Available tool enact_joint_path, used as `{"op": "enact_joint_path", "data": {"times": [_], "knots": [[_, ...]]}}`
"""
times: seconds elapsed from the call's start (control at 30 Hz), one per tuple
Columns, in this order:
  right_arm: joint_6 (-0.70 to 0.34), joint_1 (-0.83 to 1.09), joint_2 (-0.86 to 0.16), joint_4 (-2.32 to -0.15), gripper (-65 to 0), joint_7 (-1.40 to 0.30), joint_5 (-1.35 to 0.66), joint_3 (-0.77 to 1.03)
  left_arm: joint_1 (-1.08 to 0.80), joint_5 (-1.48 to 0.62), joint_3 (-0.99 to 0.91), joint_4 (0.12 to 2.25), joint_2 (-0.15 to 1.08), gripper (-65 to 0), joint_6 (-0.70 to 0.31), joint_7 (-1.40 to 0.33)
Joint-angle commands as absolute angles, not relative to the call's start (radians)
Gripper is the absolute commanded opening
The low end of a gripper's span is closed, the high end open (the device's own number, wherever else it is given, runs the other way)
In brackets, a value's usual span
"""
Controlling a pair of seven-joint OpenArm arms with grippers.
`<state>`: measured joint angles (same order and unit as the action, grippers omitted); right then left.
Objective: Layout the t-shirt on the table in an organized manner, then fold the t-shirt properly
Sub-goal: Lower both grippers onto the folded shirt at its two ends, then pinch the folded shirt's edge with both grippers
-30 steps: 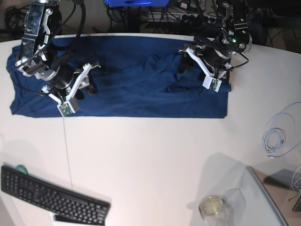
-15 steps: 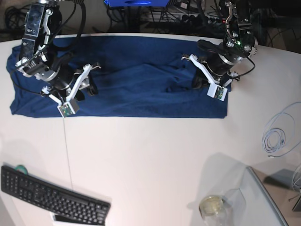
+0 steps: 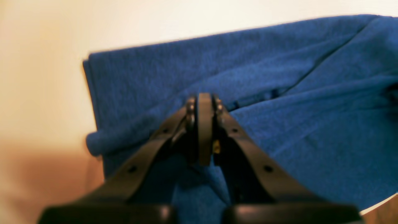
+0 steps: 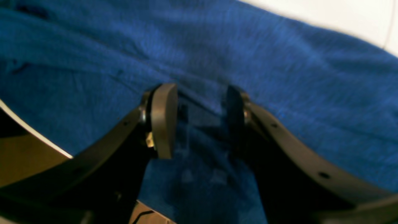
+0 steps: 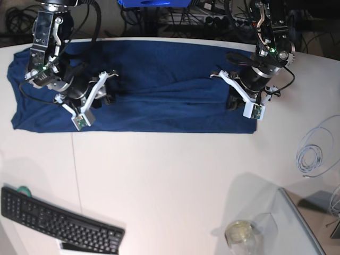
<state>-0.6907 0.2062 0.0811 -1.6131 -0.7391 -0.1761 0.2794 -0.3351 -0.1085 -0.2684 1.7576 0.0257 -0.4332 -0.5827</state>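
Note:
The dark navy t-shirt (image 5: 159,101) lies spread in a wide band across the far part of the white table (image 5: 170,175). On the right of the base view, my left gripper (image 5: 232,101) sits low on the shirt's right end. In the left wrist view the left gripper (image 3: 203,99) is shut, and folds of the t-shirt (image 3: 279,77) run up to its tips. On the left of the base view, my right gripper (image 5: 105,97) rests over the shirt. The right wrist view shows the right gripper (image 4: 199,93) open, with the t-shirt (image 4: 279,62) lying under and between its fingers.
A black keyboard (image 5: 58,220) lies at the near left corner. A clear jar (image 5: 241,234) stands at the near right beside a transparent panel. A coiled white cable (image 5: 313,154) lies at the right edge. Dark cables crowd the space beyond the far edge.
My left gripper has shut and moved right and nearer, and the wrinkles in the shirt's middle have flattened. The right arm has shifted slightly to the right, still open.

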Motion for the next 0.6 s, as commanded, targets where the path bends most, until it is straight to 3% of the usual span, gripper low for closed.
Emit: {"op": "enact_joint_path", "data": {"times": [0.0, 0.13, 0.57], "knots": [[-0.698, 0.196, 0.082, -1.624, -40.5, -0.719, -0.193, 0.278, -0.328, -0.117, -0.269, 1.788, 0.042, -65.0, -0.430, -0.599], [-0.698, 0.183, 0.082, -1.621, -40.5, -0.717, -0.193, 0.278, -0.285, -0.117, -0.268, 1.784, 0.050, -65.0, -0.430, -0.685], [-0.698, 0.104, 0.077, -1.409, -40.5, -0.713, -0.193, 0.283, -0.291, -0.117, -0.183, 1.778, 0.074, -64.3, -0.430, -0.693]]}}
